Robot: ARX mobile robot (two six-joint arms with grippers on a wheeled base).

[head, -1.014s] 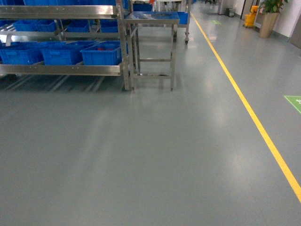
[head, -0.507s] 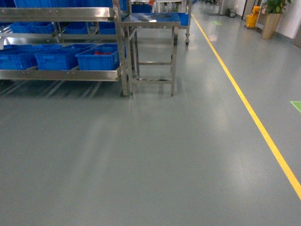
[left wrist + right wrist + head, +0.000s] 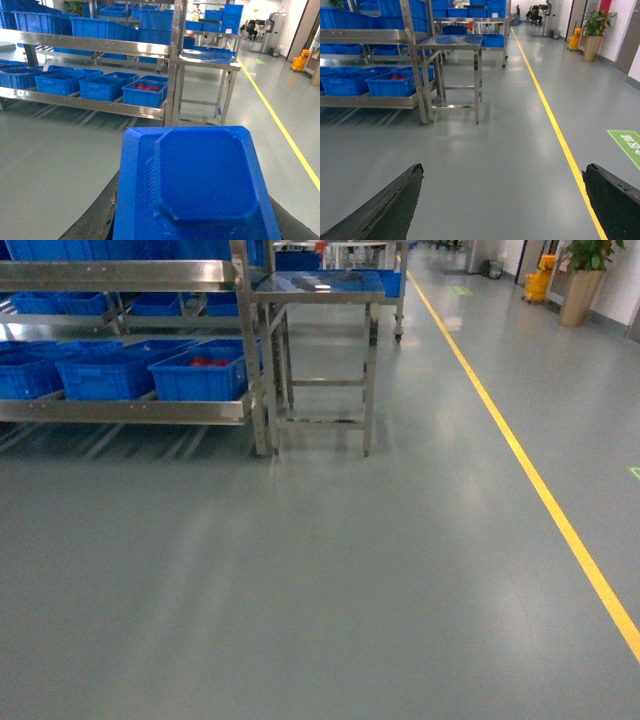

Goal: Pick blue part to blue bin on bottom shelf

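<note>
The flat blue plastic part (image 3: 200, 185) is gripped by the left gripper (image 3: 195, 230); the right gripper (image 3: 505, 210) is spread empty. Transport appears underway; approach to the low stainless-steel bottom shelf (image 3: 125, 410) is needed.

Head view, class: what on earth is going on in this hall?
A wheeled robot stands on the grey floor, facing a steel rack. Its left pincer holds a blue part; the right pincer is open and holds nothing. Blue bins sit on the bottom shelf, well ahead; nothing has been dropped off yet.
</note>
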